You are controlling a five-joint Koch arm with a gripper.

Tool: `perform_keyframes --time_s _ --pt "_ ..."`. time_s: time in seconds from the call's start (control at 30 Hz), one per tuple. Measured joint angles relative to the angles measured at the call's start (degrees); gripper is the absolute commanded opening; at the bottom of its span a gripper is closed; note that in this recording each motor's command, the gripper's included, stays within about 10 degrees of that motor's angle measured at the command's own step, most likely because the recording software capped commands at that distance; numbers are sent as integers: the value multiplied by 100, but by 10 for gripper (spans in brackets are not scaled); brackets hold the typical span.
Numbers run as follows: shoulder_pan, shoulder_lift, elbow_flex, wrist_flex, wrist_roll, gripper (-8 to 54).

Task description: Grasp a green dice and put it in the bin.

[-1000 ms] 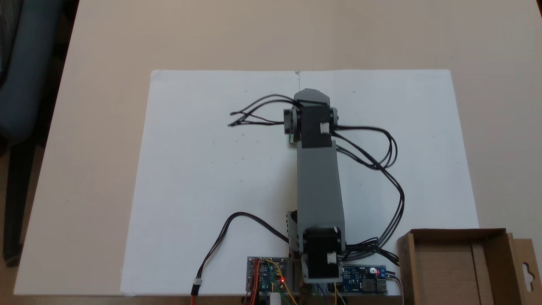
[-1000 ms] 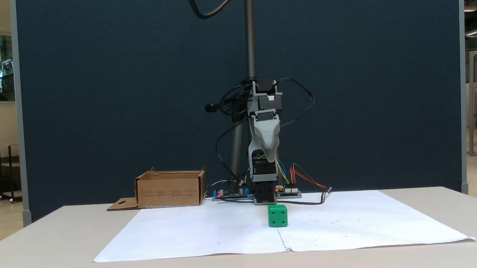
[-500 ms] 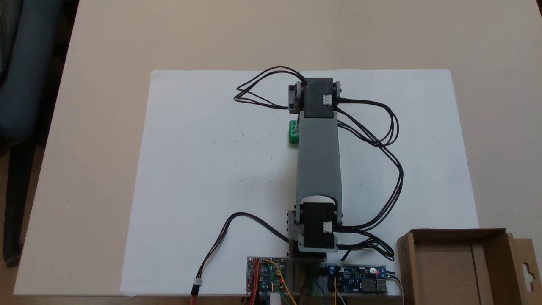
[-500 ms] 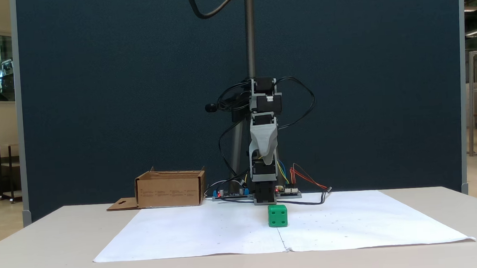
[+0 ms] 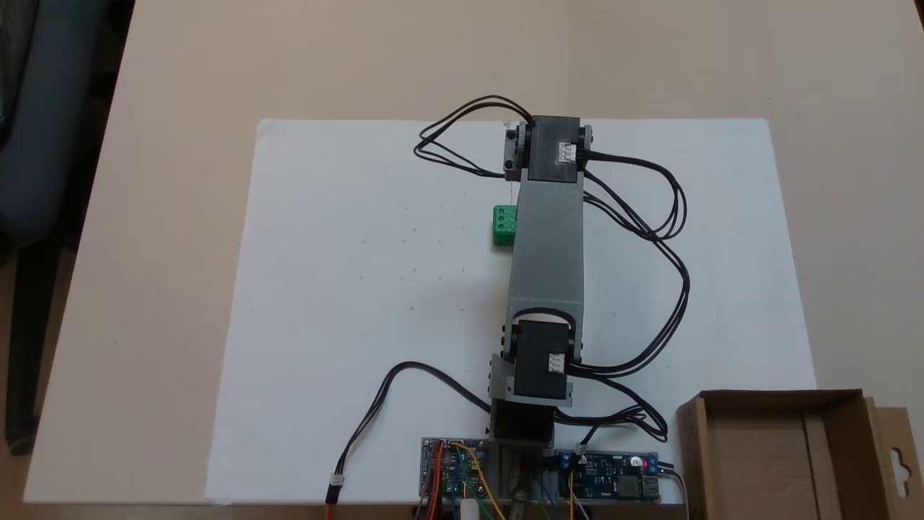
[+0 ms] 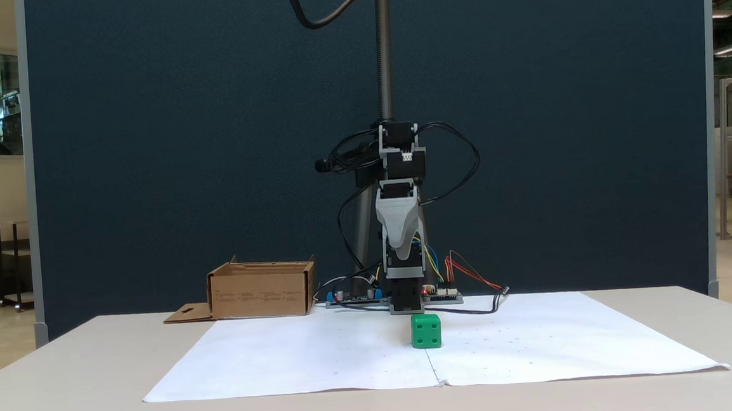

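1. One green dice (image 6: 426, 331) on the white paper sheet (image 6: 286, 356), resting flat near the sheet's middle crease, with four pips on the face turned to the low front camera.
2. Same dice from above (image 5: 504, 224): three pips along its top, its right part hidden under the grey arm link (image 5: 546, 245).
3. One gripper (image 6: 402, 249) hanging tip-down above and behind the dice in the front fixed view, clear of it, not touching. Cannot tell whether open or closed: jaws lined up one behind the other, only one grey tip visible.
4. One bin (image 5: 776, 451), brown cardboard, at the lower right corner seen from above, well apart from the dice. Inside appears bare.
5. Same bin in the front fixed view (image 6: 262, 291) on the left, beside the arm's base, its flap (image 6: 188, 313) with a cutout lying flat on the table (image 6: 66, 389).
6. Two circuit boards at the arm's base: one left (image 5: 453, 469), one right (image 5: 613, 477), each with a red light lit.
7. Several black cables (image 5: 664, 289) looping off the arm's right side seen from above, another bundle (image 5: 455, 144) off the upper left.
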Motion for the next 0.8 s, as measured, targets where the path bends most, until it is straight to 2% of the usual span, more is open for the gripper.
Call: perform_keyframes --time_s 0.8 --pt "-659 88 615 79 -26 468"
